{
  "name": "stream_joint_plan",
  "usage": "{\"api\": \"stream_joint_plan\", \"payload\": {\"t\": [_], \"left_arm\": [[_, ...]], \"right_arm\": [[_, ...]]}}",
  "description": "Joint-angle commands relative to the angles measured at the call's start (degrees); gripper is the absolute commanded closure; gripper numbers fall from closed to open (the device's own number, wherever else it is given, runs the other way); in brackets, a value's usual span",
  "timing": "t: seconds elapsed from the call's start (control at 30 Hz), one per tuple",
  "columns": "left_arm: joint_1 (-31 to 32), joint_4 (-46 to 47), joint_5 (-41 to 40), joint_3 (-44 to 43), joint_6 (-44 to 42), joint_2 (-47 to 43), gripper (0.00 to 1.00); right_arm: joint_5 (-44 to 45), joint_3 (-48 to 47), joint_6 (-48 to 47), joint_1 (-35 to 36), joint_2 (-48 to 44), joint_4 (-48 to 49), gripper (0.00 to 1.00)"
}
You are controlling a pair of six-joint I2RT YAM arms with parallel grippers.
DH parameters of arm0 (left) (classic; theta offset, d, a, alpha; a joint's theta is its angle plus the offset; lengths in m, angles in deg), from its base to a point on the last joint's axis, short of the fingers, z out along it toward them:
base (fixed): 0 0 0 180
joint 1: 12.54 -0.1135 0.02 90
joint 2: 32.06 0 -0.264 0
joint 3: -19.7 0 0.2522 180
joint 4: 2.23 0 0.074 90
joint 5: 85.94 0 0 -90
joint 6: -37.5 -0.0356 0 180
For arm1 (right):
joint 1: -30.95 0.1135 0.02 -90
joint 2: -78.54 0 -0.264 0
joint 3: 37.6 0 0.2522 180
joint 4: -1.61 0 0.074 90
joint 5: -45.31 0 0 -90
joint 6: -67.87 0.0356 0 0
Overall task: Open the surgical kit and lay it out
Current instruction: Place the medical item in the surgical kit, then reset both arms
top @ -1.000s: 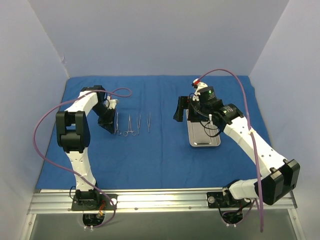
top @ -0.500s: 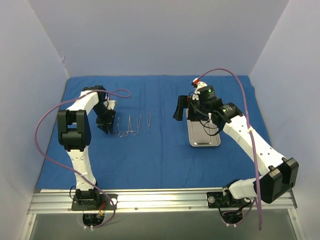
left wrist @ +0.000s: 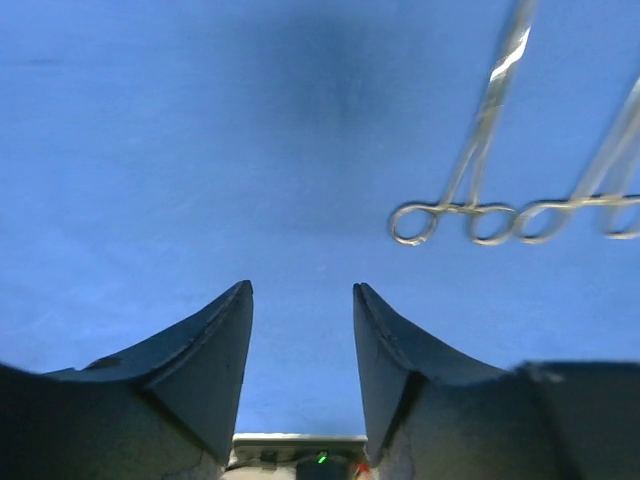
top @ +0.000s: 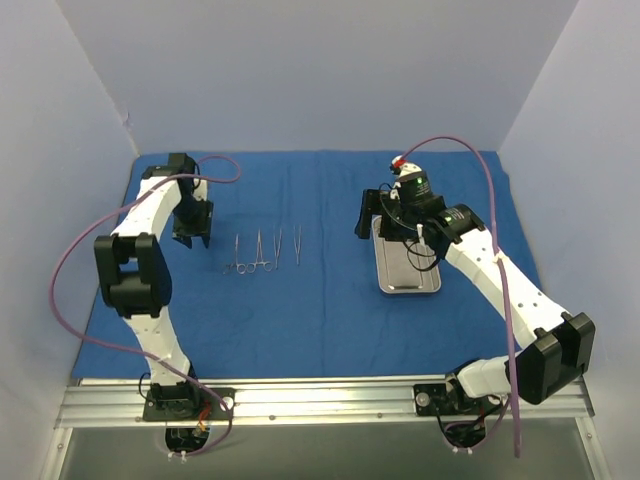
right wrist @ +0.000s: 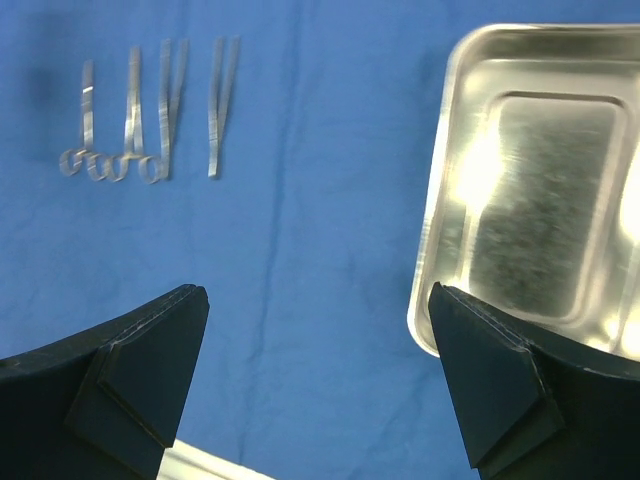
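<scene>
One blue drape [top: 330,300] is shown spread flat, with every other item of the kit resting on it. Two arms are seen: the left arm [top: 150,215] reaches over the drape's left part and the right arm [top: 490,270] over its right part. One steel tray [top: 410,282] lies on the right half of the drape, long side running away from the arm bases; nothing is seen inside it in the right wrist view [right wrist: 540,190]. Four thin silver instruments [top: 265,250] are laid side by side in a row left of centre, well apart from the tray; ring handles are visible at the near ends of the leftmost ones, and the rings of the two leftmost touch [left wrist: 470,215].

Two claws are counted. The left claw [top: 190,232] is held just left of the row, apart from it, its jaws spread with only blue cloth seen between them [left wrist: 300,290]. The right claw [top: 368,215] is poised at the tray's far left corner, jaws spread wide and holding nothing [right wrist: 315,290].

Compared with one second earlier, the left claw has been drawn away from the leftmost instrument, leftward and farther from the bases, and the left elbow has swung left. The row and the tray are unchanged in place; the right claw has shifted only slightly.
</scene>
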Motion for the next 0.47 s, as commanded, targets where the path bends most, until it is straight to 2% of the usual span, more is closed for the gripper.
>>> {"api": "stream_joint_plan", "payload": {"t": [0.0, 0.03, 0.07, 0.1, 0.13, 0.2, 0.33, 0.4, 0.43], "left_arm": [[-0.2, 4.3, -0.6, 0.1, 4.3, -10.6, 0.46], [-0.2, 5.0, 0.8, 0.9, 5.8, -13.9, 0.36], [-0.2, 7.5, 3.7, 2.1, 6.4, -15.9, 0.06], [-0.2, 8.9, 6.2, 3.4, 7.1, -17.7, 0.06], [-0.2, 10.2, 12.0, 6.5, 9.1, -21.6, 0.06], [0.4, 14.6, 16.1, 10.4, 12.1, -28.2, 0.06], [1.4, 26.1, 25.7, 25.4, 22.5, -39.6, 0.06], [1.7, 29.5, 28.0, 30.3, 26.2, -46.1, 0.06], [1.6, 34.0, 31.3, 32.9, 30.9, -48.1, 0.06]], "right_arm": [[7.0, 0.7, 1.1, -0.7, -0.9, -3.1, 0.0], [8.4, 1.4, 2.2, -0.8, -1.4, -3.2, 0.0], [9.5, 3.3, 3.1, -0.9, -2.7, -3.0, 0.0], [10.0, 4.4, 3.7, -1.0, -3.3, -2.7, 0.0], [10.8, 5.6, 4.4, -1.2, -4.0, -2.5, 0.0], [12.6, 9.9, 8.4, -1.3, -6.7, -2.4, 0.0], [10.9, 19.0, 12.3, -1.2, -16.2, 0.9, 0.0], [8.4, 24.9, 13.7, -1.1, -20.2, 3.4, 0.0], [7.6, 26.6, 14.1, -1.2, -23.8, 5.1, 0.0]]}}
